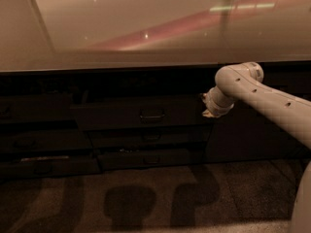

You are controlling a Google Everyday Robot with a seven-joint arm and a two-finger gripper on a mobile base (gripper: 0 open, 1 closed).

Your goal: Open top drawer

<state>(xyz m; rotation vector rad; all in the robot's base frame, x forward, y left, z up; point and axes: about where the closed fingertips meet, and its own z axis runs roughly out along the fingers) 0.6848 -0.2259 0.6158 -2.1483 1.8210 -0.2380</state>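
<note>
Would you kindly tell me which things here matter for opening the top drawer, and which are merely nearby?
For the job:
top drawer
loop handle
gripper, at the top drawer's right end

Merely nearby:
middle drawer
bottom drawer
countertop
left-hand drawers

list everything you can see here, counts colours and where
countertop: 1, pale beige, across the top of the view
top drawer: 1, dark grey-brown, centre, just under the countertop
loop handle: 1, dark, middle of the top drawer
shallower drawers: 2, dark, stacked under the top drawer
left drawers: dark, left of the stack, count unclear
floor: 1, brown speckled, bottom, with shadows on it
arm: 1, white, reaching in from the right
gripper: 1, pale, at the top drawer's right end, right of the handle
</note>
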